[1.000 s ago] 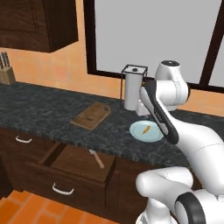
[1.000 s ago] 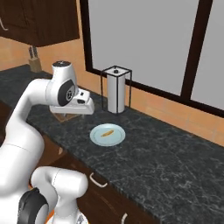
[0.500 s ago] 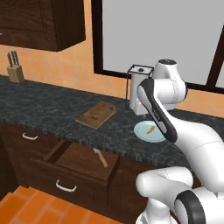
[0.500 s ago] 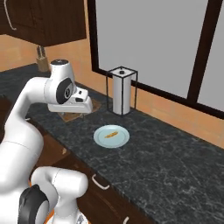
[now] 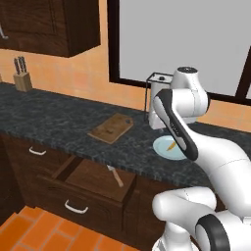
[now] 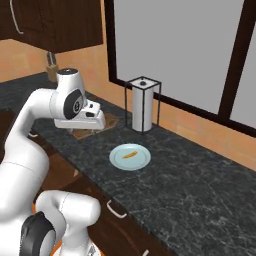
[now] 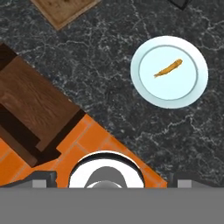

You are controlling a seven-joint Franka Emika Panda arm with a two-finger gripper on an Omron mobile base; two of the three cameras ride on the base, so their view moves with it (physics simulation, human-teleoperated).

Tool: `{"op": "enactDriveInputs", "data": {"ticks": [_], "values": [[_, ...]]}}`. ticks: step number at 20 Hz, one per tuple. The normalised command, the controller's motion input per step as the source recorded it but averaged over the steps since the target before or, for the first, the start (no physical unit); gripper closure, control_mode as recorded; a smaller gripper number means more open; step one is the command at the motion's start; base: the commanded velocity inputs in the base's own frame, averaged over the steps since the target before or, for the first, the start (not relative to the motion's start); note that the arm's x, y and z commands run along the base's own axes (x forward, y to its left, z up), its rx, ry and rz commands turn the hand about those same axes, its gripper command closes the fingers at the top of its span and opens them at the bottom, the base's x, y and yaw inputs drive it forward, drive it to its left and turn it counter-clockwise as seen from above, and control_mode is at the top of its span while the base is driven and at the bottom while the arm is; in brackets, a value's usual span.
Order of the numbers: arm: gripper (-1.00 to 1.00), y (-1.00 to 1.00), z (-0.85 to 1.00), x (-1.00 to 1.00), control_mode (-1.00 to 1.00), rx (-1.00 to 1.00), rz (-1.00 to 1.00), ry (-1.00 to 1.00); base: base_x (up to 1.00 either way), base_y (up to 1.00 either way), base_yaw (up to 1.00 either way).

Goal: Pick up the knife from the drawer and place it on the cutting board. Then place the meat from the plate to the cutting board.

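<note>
One drawer (image 5: 86,179) stands pulled open below the dark tabletop (image 5: 59,120), w/ the knife (image 5: 115,176) lying inside near its right side, tan handle toward the front. Cutting board (image 5: 111,128) sits bare on the tabletop just above. Plate (image 7: 169,71) lies right of the board, apart from it, meat (image 7: 168,68) resting near its centre. Claw hangs high over the tabletop, jaws spread wide apart, holding nothing.
</note>
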Motion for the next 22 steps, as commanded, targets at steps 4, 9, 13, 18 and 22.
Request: {"op": "enactDriveInputs", "data": {"ticks": [4, 9, 13, 18, 22], "values": [[-1.0, 0.0, -0.01, 0.0, -1.0, 0.0, 0.0, 0.01, 0.41, 0.0, 0.06], [-1.0, 0.6, -0.66, -0.02, -1.0, 0.0, 0.01, 0.19, 0.0, 0.0, 0.0], [-1.0, 1.0, -1.0, 0.11, -1.0, -0.19, 0.0, 0.36, 0.0, 0.0, 0.0], [-1.0, 1.0, -1.0, 0.16, -1.0, -0.11, 0.0, 0.22, 0.0, 0.0, 0.0], [-1.0, 0.77, -1.0, 0.32, -1.0, 0.0, 0.0, 0.09, 0.0, 0.0, 0.0]]}}
